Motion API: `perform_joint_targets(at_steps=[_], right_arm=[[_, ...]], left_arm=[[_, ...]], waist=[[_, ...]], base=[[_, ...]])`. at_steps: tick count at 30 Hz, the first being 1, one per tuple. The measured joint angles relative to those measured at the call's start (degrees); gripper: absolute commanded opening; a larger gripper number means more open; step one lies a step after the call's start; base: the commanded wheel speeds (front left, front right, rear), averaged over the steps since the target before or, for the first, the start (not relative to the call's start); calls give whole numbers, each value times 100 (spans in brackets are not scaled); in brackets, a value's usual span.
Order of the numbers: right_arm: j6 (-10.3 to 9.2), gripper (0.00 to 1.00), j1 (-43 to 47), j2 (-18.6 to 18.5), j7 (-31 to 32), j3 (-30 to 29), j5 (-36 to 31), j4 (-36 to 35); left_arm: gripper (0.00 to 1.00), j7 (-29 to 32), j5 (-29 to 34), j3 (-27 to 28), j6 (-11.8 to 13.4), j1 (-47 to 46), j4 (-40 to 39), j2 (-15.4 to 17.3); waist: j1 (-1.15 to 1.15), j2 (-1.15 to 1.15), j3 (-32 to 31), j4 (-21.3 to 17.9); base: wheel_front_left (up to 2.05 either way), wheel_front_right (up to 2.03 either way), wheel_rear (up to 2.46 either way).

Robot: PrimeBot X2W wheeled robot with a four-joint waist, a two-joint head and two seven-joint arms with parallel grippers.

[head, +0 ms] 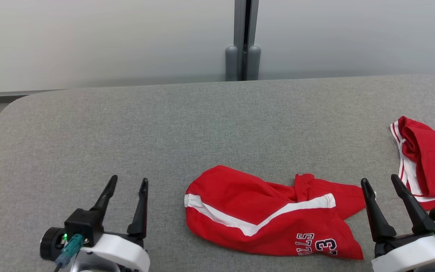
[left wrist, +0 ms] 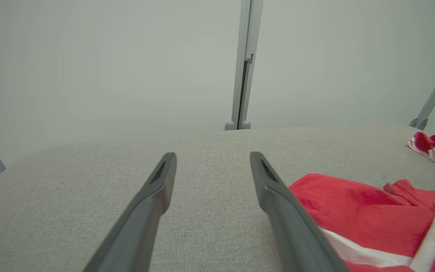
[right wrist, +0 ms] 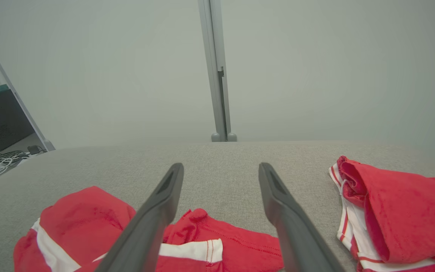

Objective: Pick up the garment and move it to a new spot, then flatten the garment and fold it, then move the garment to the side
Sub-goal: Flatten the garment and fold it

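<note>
Both sets of jaws gape empty, at seven and five o'clock on the grey table [head: 164, 124]. Between them, at six o'clock, lies the crumpled red garment [head: 240, 204]. Pickup looks not yet begun; next, one set must reach in and pinch the cloth.

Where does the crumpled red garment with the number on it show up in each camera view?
Head view: the garment lies at bottom centre, with its white stripe running across it.
Left wrist view: it is in the lower right corner.
Right wrist view: it runs from bottom left to bottom centre.
Shared landmark: the grey post is at top centre in all three views.
</note>
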Motion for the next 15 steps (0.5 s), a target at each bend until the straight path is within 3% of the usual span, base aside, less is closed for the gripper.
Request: perform_joint_targets(at_steps=[7,15], right_arm=[[0,100,-114,33,24,113,52,19],[0,100,-208,55,-3,167,157,171]], left_arm=[[100,559,-66,-621,-513,-542,608,-280],[100,907,-322,-754,-680,-744,1563,-487]], waist=[[0,0,199,-115],[0,0,470,-330]], base=[[0,0,0],[0,0,0]])
